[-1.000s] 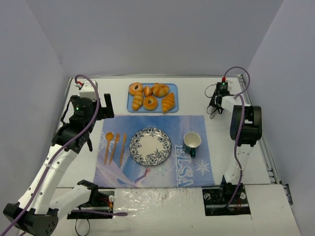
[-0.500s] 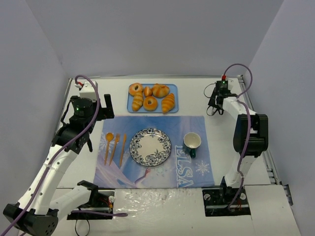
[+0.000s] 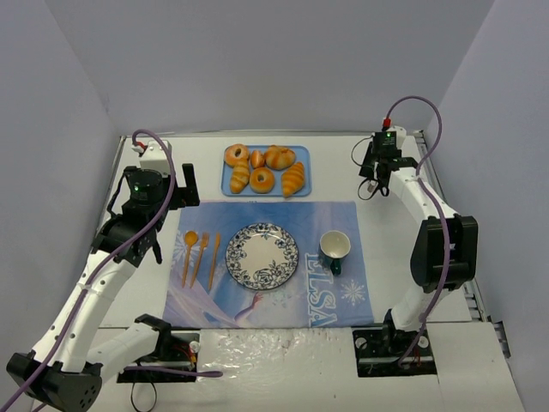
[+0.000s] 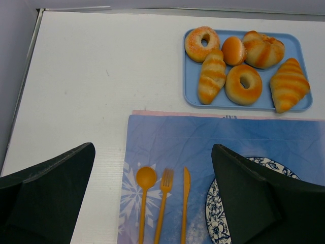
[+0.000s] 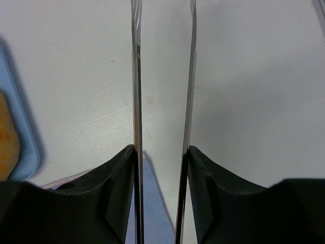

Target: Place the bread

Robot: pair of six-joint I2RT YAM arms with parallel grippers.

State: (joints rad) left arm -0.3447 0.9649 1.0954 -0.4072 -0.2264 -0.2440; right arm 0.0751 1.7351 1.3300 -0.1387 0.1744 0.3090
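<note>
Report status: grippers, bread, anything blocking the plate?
Left gripper open, empty, above the mat. Right gripper nearly shut, holding metal tongs, right of the tray. Bread on the tray, untouched. Plate bare, nothing in the way.

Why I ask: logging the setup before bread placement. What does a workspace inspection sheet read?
Surface: white table, blue placemat lying flat.
Job's things: the bread on the blue tray among other pastries; plate bare.
Clutter: cup and orange cutlery on the placemat.
Grippers: left gripper open, empty; right gripper nearly closed on metal tongs, above bare table.
Cables: purple cables looped along both arms, touching no items.
Surroundings: grey walls; nothing else seen.
</note>
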